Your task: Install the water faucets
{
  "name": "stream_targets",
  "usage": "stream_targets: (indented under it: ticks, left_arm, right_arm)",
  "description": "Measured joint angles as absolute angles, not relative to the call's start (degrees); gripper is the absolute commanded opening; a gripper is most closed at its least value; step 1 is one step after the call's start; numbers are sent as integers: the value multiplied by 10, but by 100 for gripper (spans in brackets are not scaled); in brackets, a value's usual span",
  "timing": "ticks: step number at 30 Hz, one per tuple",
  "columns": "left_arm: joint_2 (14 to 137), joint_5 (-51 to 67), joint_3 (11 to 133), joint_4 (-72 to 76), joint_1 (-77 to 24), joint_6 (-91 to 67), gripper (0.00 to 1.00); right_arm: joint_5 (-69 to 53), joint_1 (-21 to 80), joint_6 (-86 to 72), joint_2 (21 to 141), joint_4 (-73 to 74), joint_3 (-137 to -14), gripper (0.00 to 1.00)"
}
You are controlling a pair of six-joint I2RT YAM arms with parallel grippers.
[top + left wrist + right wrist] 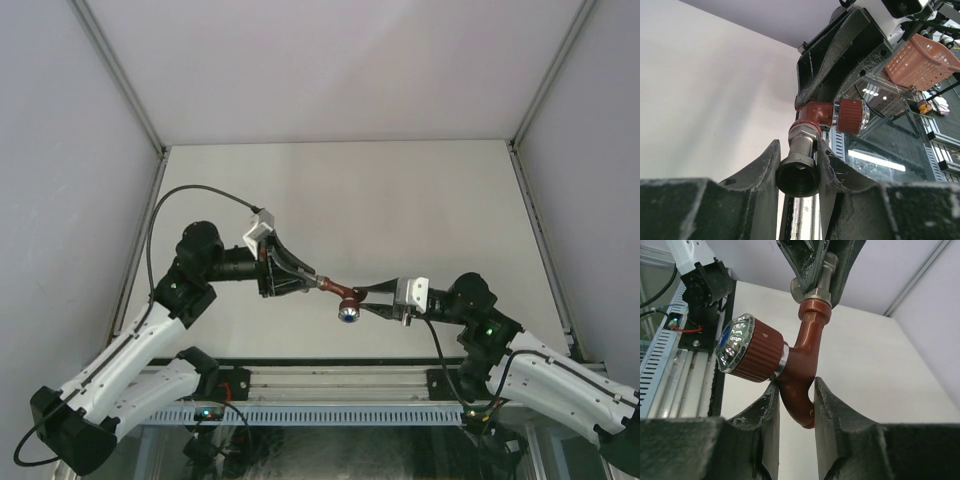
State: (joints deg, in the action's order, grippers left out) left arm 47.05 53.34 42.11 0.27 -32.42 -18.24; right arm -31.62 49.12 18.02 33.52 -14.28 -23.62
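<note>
One of the water faucets (343, 295) hangs in the air between my two arms, above the near part of the table. My left gripper (318, 283) is shut on its grey-silver metal fitting (804, 142), whose threaded open end faces the left wrist camera. The red-brown tap body (802, 357) is joined to that fitting (816, 289) and bends down between the fingers of my right gripper (796, 387), which is shut on its spout. The ribbed side knob (747, 350) with a chrome face and blue centre sticks out toward the near side. In the left wrist view the knob (851, 115) points right.
The white table (400, 200) is enclosed by pale walls on three sides. A metal rail (330, 385) with both arm bases runs along its near edge. An orange basket (920, 57) and shelving stand beyond the table in the left wrist view.
</note>
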Motion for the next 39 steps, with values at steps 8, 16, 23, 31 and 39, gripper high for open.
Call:
stream_targets:
  ticks: [8, 16, 23, 31, 39]
  left_arm:
    - [491, 546, 426, -4, -320, -193, 0]
    - [489, 489, 394, 163, -319, -357, 0]
    - [485, 474, 394, 190, -323, -401, 0]
    - [475, 436, 394, 192, -324, -421, 0]
    - [463, 397, 393, 206, -324, -431, 0]
  right_arm:
    - [-319, 485, 125, 336, -130, -236, 10]
    - [-255, 528, 185, 348, -135, -248, 51]
    - [-183, 563, 263, 364, -170, -259, 57]
    - [-96, 628, 337, 403, -223, -259, 59]
    - [-41, 662, 380, 436, -278, -255, 7]
